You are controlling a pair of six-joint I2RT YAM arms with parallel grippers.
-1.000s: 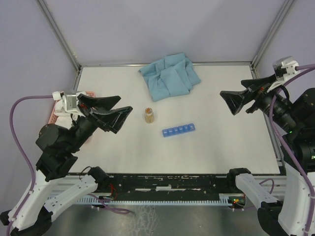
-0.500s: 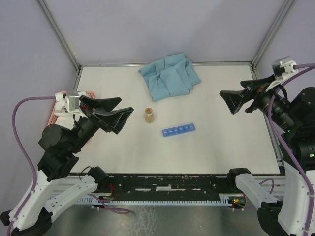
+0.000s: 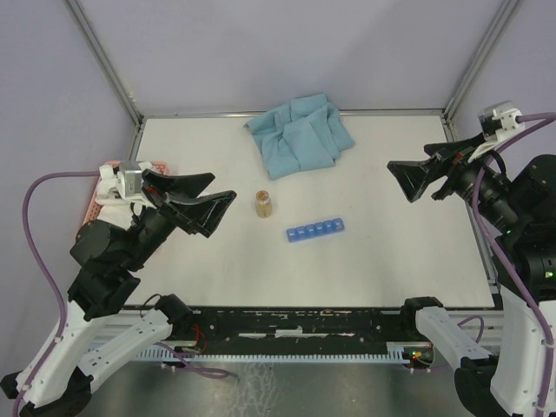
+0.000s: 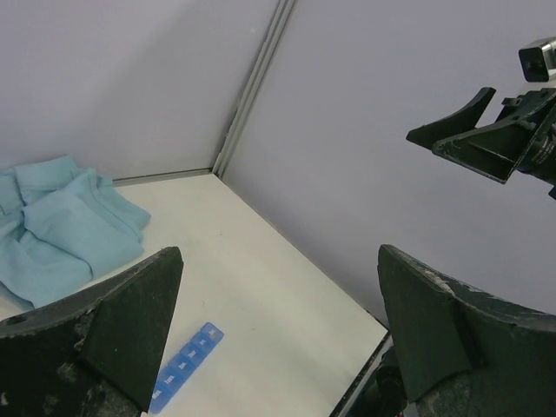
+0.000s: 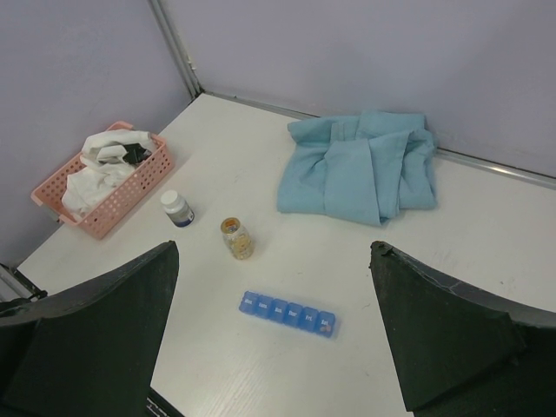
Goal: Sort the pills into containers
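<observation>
Table point(image 3: 391, 269) bears blue organiser point(image 3: 315, 231), contents indiscernible.

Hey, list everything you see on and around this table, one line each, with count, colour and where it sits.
pill organiser: one, bright blue, middle of the table, right of the jar
small jar: one, clear with tan contents, table centre
capped bottle: one, white cap, between basket and jar
basket: one, pink, left table edge
rags: white with a dark piece, inside the basket
cloth: one, light blue, crumpled at the far edge
table: one, white
left fingers: two, black, open, above the table's left side
right fingers: two, black, open, above the right edge
</observation>
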